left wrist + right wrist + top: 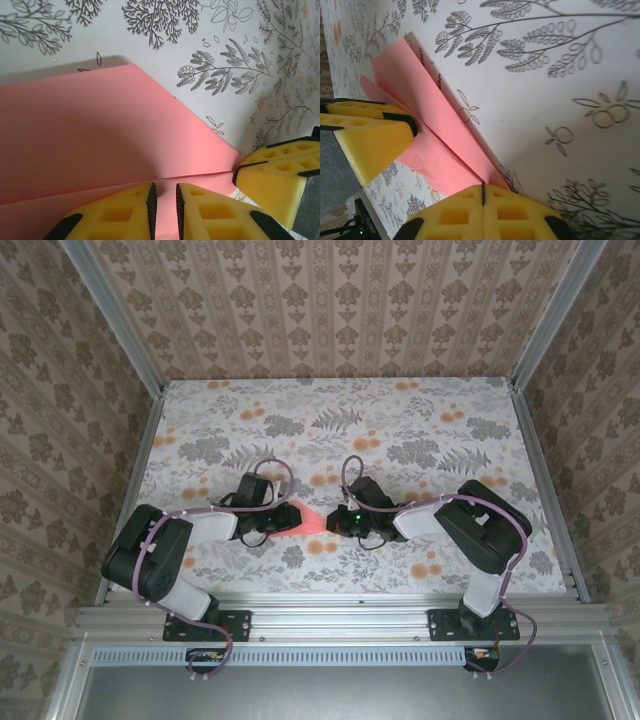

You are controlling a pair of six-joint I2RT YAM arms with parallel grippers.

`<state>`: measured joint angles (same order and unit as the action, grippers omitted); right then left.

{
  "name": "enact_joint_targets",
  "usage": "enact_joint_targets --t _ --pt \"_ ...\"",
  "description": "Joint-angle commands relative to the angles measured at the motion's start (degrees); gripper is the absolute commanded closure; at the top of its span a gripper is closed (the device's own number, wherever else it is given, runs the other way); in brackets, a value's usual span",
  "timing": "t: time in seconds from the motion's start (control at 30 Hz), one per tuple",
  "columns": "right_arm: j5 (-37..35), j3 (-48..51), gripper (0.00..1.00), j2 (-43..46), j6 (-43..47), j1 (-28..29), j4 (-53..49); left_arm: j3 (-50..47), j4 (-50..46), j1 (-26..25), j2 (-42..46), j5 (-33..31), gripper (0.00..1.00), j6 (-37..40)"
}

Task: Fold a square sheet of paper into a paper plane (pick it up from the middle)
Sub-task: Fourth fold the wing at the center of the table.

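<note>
– So, entry for this moment: where is the paper plane point(300, 521)?
– Flat on the counter point(400, 440), mid-width, near the arm bases, between the two tools. It is part-folded: a pink wedge, point toward the right arm.
– Tools?
– Right tool point(483, 192): jaws together, clamped on the pointed end, with the centre crease running straight into the seam. Left tool point(165, 192): jaws a narrow slit apart over the wide end, pink showing in the slit. Cannot tell whether its pads touch the paper.
– Risks?
– Judgement only. One: if the left tool closes off the crease line, the fold goes skew. Two: if either arm draws away along the plane with both clamped, thin paper tears or slips out of the nose grip. Three: the tools sit just beside each other, so a sideways move could knock them together.
– Room?
– The far half of the counter is open, but the arms take up both flanks. The side rail point(547, 490) is right by the left arm's elbow. Another tight spot is between the tools themselves.
</note>
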<state>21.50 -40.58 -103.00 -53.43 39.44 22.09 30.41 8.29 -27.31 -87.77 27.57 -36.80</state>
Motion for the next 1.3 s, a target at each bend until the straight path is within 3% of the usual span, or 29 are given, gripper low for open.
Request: enact_joint_targets --t 0.0,0.37,0.53,0.8,1.27 --pt "-3.9 4.1 0.98 0.2 2.1 -2.9 -8.3 -1.9 -6.4 3.1 -3.2 -5.5 0.78 4.2" --pt "-2.5 4.6 0.97 6.6 6.0 -5.4 -12.9 -0.9 -5.4 3.6 -5.3 -3.1 0.78 5.4" --pt "3.3 -2.8 0.88 7.2 11.8 -5.3 -16.6 -0.1 -5.0 3.6 -5.7 -1.5 0.79 6.4" --pt "8.6 -14.1 0.76 0.4 21.5 -5.6 -25.4 2.9 -6.6 3.6 -4.7 0.9 0.78 11.1" --pt "15.9 -16.4 0.69 -5.0 21.8 -5.3 -22.2 21.7 -23.4 3.7 -4.7 3.1 0.70 19.4"
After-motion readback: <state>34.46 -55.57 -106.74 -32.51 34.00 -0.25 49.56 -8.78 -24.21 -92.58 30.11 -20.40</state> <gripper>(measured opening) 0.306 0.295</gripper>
